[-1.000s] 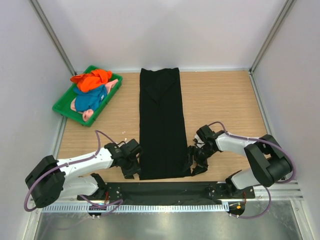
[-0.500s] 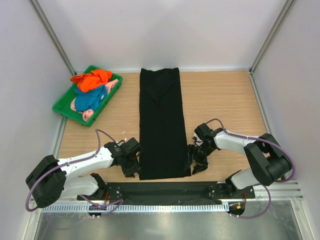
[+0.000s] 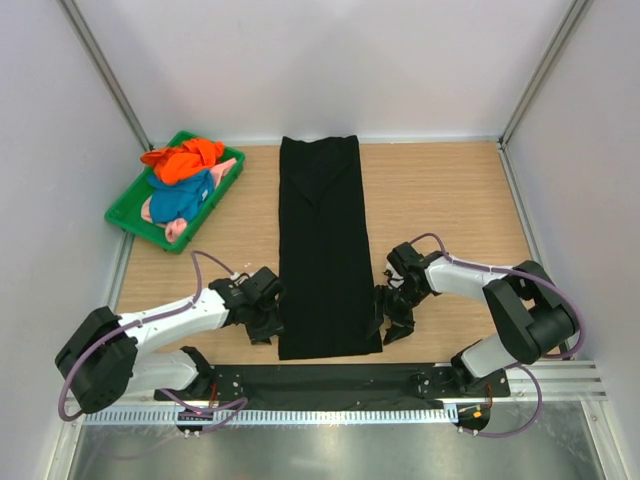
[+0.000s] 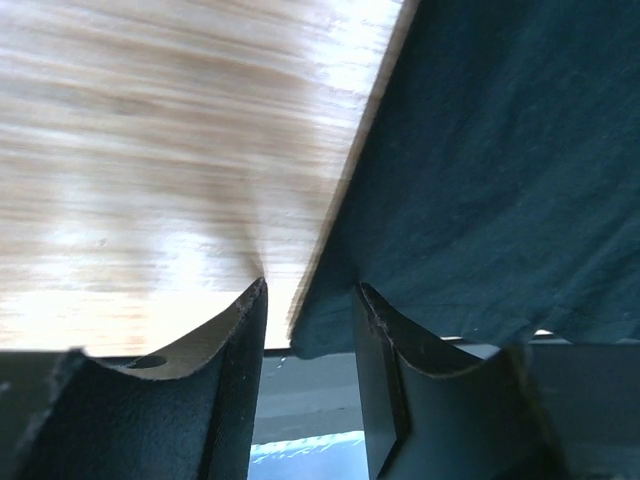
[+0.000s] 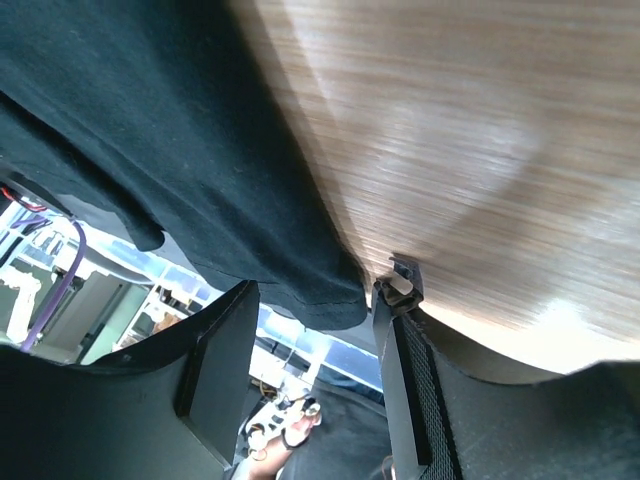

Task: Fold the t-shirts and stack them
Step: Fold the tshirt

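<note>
Overhead view of a wooden table (image 3: 450,200) with two robot arms mounted at its near edge.

A green plastic tray (image 3: 141,233) sits at the far left corner, turned at an angle. Three crumpled t-shirts are heaped inside it. The orange t-shirt (image 3: 183,160) lies on top at the far end. The blue t-shirt (image 3: 180,198) is in the middle. The pink t-shirt (image 3: 176,229) shows at the near end and pokes out again along the tray's right side.

The black t-shirt (image 3: 322,250) is outside the tray. It lies flat on the middle of the table, folded into a long narrow strip that runs from the far edge almost to the near edge.

The left gripper (image 3: 264,328) is low at the strip's near left corner, and the right gripper (image 3: 390,325) is low at its near right corner.

In the left wrist view, the two fingers (image 4: 235,345) stand apart. The corner of the black cloth sits in the gap between them and is not pinched.

In the right wrist view, the fingers (image 5: 215,360) are also spread, with the cloth's hem drooping into the space between them. Both tools are released and astride the shirt's edge.
</note>
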You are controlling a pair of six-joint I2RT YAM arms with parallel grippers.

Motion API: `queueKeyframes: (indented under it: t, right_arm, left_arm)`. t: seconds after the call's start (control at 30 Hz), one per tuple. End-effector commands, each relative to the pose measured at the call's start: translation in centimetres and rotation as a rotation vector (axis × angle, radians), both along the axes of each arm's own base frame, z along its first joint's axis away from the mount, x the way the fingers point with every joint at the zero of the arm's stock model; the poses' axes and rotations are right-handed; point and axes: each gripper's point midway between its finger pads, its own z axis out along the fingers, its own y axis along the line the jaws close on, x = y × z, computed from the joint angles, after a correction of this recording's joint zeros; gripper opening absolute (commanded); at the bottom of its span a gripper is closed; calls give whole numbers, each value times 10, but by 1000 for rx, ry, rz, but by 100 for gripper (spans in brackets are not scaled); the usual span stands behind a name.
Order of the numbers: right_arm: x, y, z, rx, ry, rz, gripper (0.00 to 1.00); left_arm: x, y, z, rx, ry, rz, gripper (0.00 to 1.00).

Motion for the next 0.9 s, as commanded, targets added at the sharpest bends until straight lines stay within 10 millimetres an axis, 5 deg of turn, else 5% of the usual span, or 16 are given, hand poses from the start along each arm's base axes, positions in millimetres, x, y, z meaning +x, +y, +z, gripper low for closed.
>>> queueKeyframes:
  t: [0.0, 0.3, 0.7, 0.87]
  right_arm:
    - [25, -10, -28, -71, -162, 34, 56]
    - [5, -12, -37, -41, -126, 33, 54]
    - [6, -19, -40, -81, -145, 27, 50]
    - [7, -15, -41, -64, -148, 1, 40]
  left_arm:
    - [5, -11, 1, -45, -2, -18, 40]
    - [-21, -2, -11, -42, 106, 17, 36]
    - [-25, 2, -21, -38, 117, 29, 27]
    - [-22, 1, -19, -63, 84, 45, 22]
